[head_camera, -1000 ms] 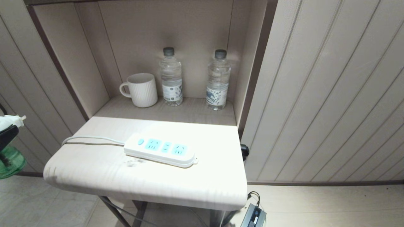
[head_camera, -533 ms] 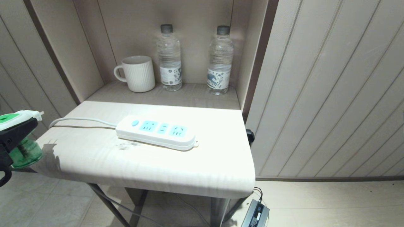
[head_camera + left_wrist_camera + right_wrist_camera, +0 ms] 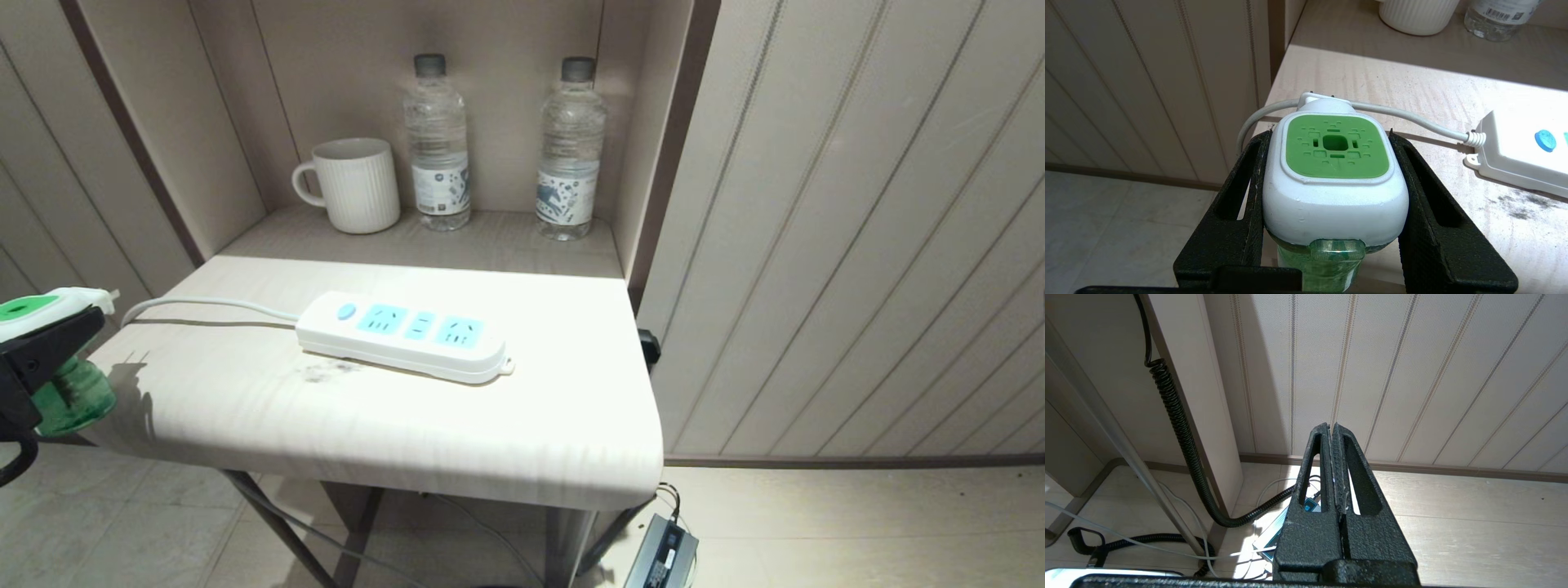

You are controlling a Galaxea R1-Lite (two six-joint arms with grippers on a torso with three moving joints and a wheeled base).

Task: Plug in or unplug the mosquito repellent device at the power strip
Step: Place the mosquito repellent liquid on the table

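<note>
Left end effector (image 3: 1333, 204) pinches the mosquito repellent device (image 3: 1336, 179) by the flat sides of its white head, green bottle hanging below, plug prongs facing away toward the table (image 3: 392, 441); this grip likely leaves the prongs free for insertion. The device hangs off the table's left edge, well apart from the power strip (image 3: 404, 336), which lies flat on the table, sockets up and bare, its cord (image 3: 204, 304) trailing off the left side. Judgement: plugging in, approach stage. Right end effector (image 3: 1334, 473) is pressed together, parked low beside the wall, pointing nearly level.
</note>
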